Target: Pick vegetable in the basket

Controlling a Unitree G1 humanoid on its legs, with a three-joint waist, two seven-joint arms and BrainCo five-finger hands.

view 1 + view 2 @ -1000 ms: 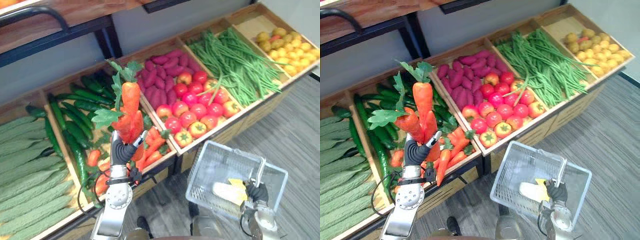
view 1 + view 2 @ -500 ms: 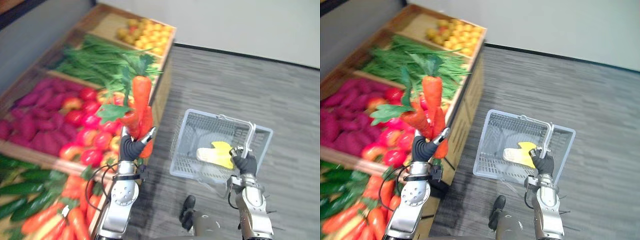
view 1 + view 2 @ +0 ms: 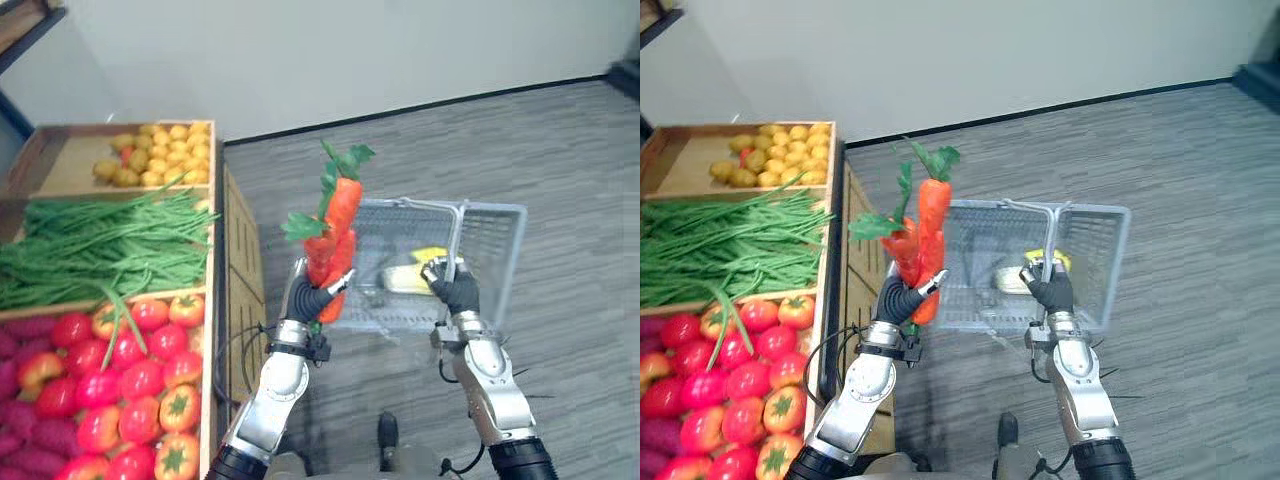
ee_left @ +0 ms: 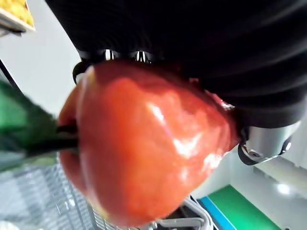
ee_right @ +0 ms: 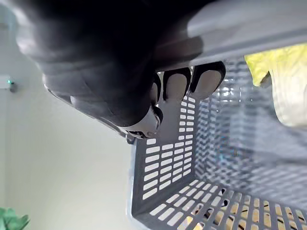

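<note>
The left hand [image 3: 308, 300] is clenched round a bunch of orange carrots [image 3: 340, 215] with two green leafy tops showing, held upright just beside the one grey plastic mesh basket [image 3: 490, 245], outside its wall. The right hand [image 3: 458, 292] is curled round the basket's handle [image 3: 458, 235]. One white and yellow napa cabbage [image 3: 405, 277] lies inside.

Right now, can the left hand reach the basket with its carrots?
Probably yes. The left hand, shut on the carrots, is up close to the basket, which the right hand holds by the handle. The open top looks free; a napa cabbage lies inside.
</note>
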